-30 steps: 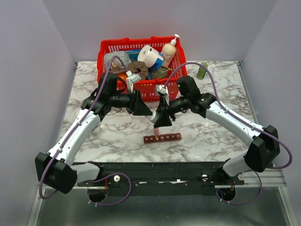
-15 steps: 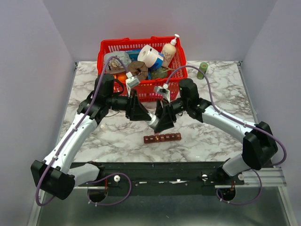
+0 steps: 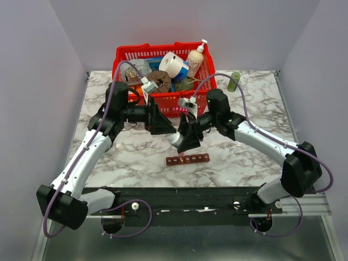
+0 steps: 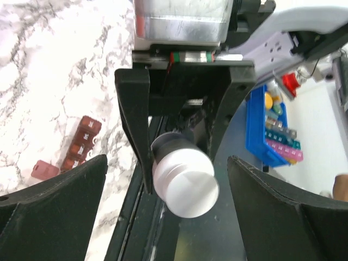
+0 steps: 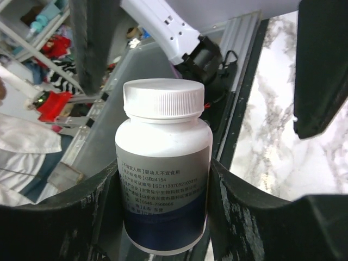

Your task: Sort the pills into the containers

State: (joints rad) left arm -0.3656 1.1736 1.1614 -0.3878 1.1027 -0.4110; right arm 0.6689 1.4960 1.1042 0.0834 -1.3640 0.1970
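Observation:
My right gripper (image 3: 187, 138) (image 5: 163, 166) is shut on a white pill bottle (image 5: 163, 185) with a blue-banded label, held above the table's middle. Its white screw cap (image 5: 163, 100) (image 4: 185, 182) is on and points toward my left gripper (image 3: 162, 125) (image 4: 167, 160). The left gripper is open wide, one finger on each side of the cap and not touching it. The containers (image 3: 187, 159) (image 4: 81, 141), a dark red-brown strip of small compartments, lie on the marble just in front of both grippers. A small yellow pill shows in the strip.
A red mesh basket (image 3: 117, 60) full of household items stands at the back, right behind both grippers. A small green bottle (image 3: 234, 81) stands at the back right. The table's black front rail runs below the strip.
My left gripper has opened off the bottle cap and risen a little. The right gripper keeps its hold on the bottle, after shifting slightly early on.

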